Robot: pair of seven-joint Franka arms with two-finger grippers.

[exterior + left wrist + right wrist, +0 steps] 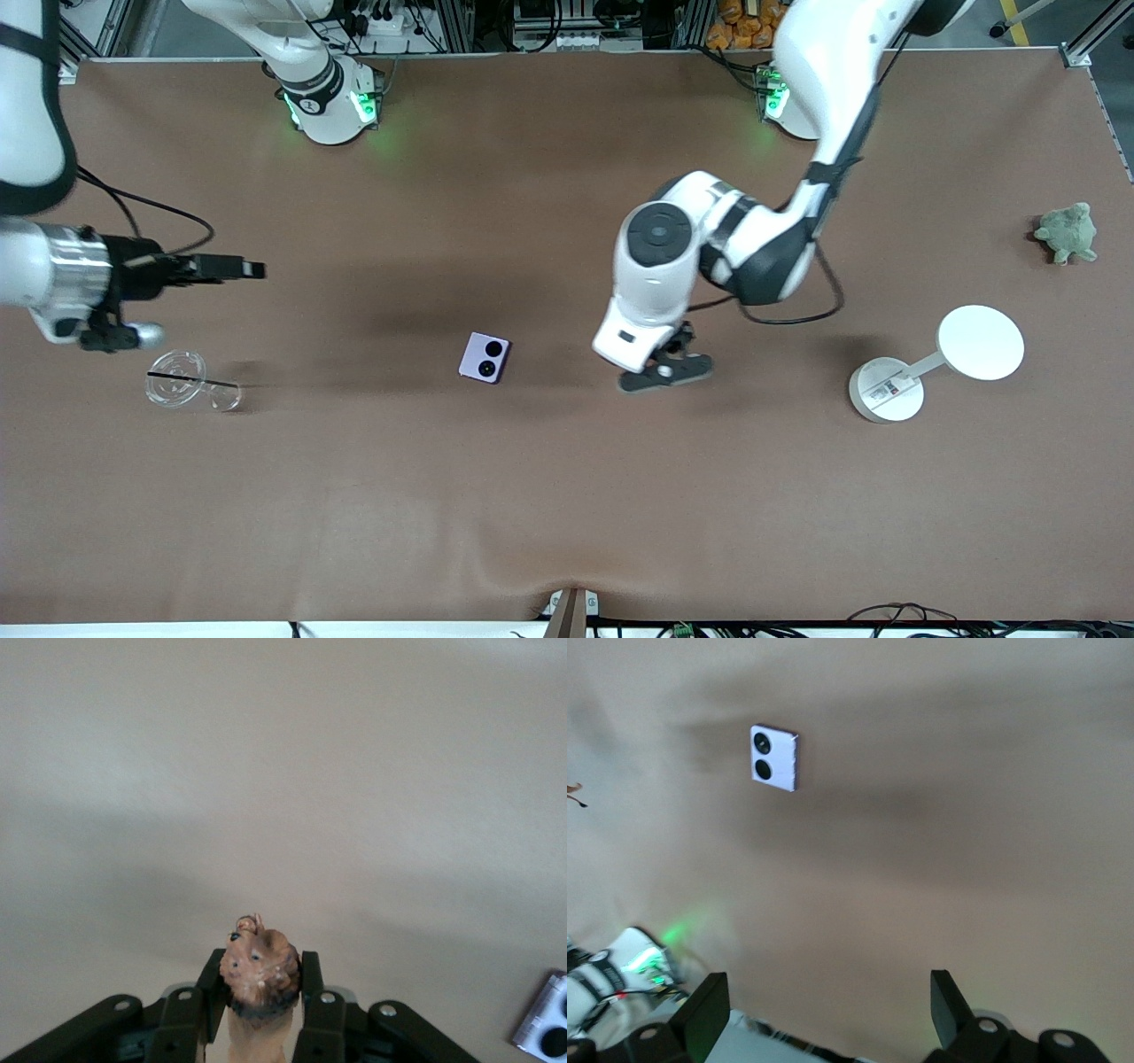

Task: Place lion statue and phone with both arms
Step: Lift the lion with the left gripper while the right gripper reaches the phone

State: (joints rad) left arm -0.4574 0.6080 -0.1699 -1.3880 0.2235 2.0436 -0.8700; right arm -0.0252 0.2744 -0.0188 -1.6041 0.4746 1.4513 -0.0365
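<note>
Left gripper (261,992) pinches the lion statue (259,970) at the head between its fingers (310,979) above bare counter (567,496), phone (485,357) lying nearby; lower squarely before release, while right gripper (824,1005), fingers spread, waits well clear.

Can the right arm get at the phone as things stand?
Probably yes. The right gripper is open and holds nothing, and the phone lies flat on bare table with nothing beside it. The left gripper, shut on the lion statue, stands apart.
</note>
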